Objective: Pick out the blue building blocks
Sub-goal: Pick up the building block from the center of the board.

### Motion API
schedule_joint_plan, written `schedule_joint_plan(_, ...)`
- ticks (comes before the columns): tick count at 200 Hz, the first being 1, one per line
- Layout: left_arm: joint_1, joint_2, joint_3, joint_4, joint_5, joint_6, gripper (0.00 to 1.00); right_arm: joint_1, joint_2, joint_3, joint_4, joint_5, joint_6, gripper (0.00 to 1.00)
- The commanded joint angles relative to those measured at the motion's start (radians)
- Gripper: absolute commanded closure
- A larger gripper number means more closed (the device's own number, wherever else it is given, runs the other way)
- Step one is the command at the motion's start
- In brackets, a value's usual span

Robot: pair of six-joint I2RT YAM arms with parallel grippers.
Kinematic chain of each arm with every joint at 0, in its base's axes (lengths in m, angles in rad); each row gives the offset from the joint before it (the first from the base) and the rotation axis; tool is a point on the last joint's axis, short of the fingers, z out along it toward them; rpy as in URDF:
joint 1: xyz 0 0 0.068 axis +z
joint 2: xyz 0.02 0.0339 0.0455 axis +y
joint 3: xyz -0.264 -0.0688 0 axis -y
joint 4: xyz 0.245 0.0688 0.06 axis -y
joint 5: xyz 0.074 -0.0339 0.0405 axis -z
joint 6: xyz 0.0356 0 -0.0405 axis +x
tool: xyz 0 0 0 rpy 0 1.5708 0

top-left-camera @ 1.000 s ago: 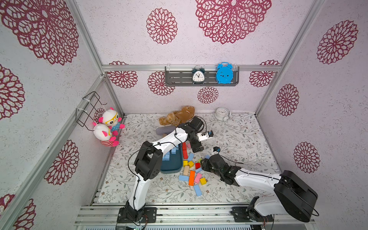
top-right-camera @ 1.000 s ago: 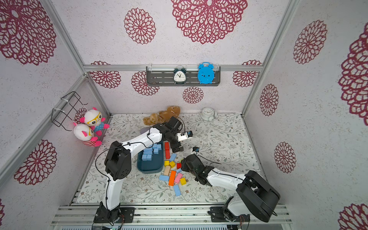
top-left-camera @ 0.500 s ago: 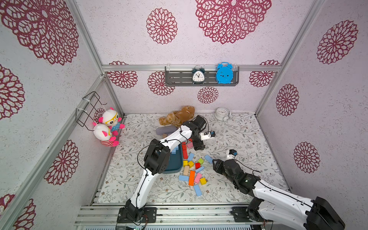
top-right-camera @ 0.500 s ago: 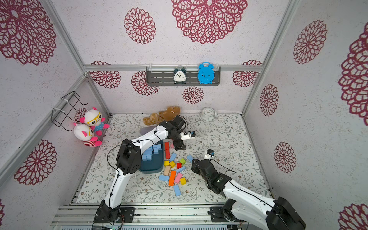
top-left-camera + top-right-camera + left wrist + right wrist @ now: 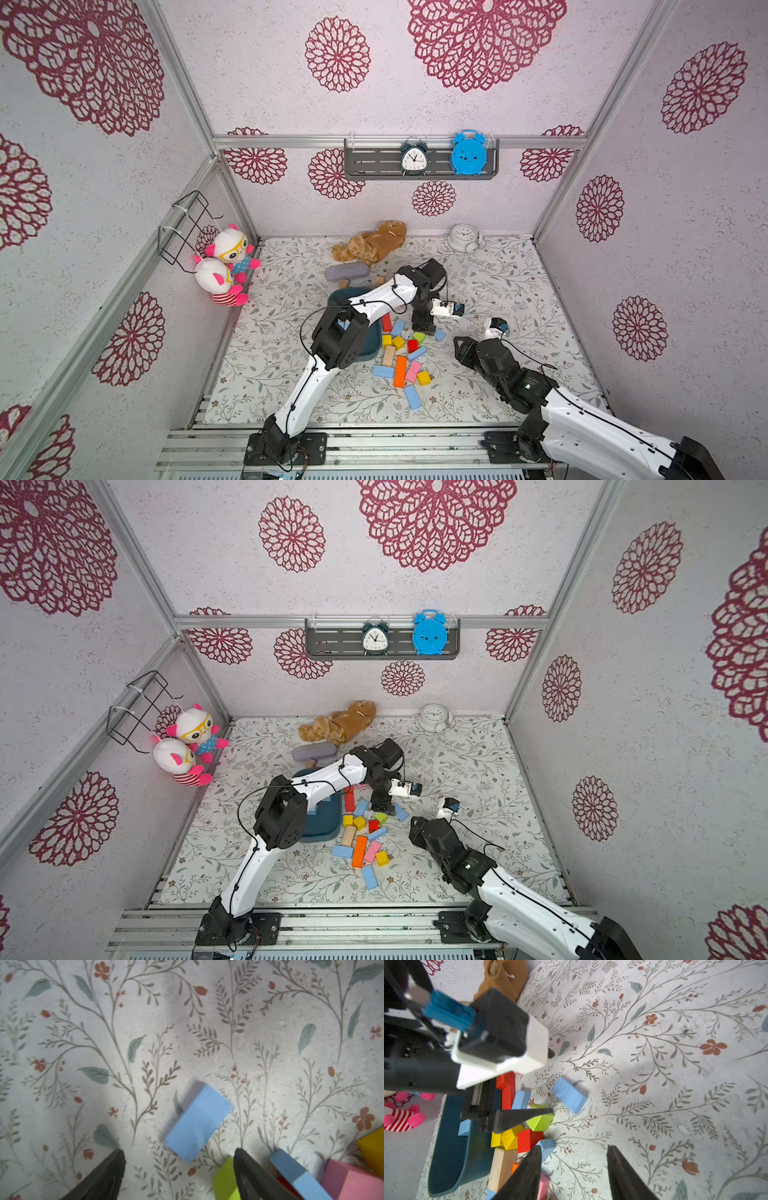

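Blue block [image 5: 198, 1121] flat on floral mat [image 5: 187, 1022]

Left arm [image 5: 376, 300] arches over the tray [image 5: 371, 344], left gripper [image 5: 178, 1151] pointing down, jaws apart, empty; right gripper [image 5: 574, 1148] hovers farther from the tray, likewise parted.

- Light-blue rectangular matte block [image 5: 198, 1122]: even pale blue.
- Off-white tabletop sheet [image 5: 207, 1022]: grey-green leafy sprigs, rust-red flowers.
- Dark teal oblong tray [image 5: 450, 1157]: solid teal.
- Pale textured walls [image 5: 395, 112]: crimson lace rosettes.
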Motion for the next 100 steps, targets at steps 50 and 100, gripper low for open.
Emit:
schedule_joint_plan(50, -0.015, 0.109, 0.078, -0.052, -0.004, 0.123, 0.31, -0.008, 0.040, 0.035, -0.010, -0.015, -0.001, 0.46)
schedule_joint_plan(100, -0.013, 0.098, 0.084, -0.075, 0.005, 0.109, 0.55, -0.009, 0.062, 0.041, 0.011, -0.023, -0.003, 0.46)
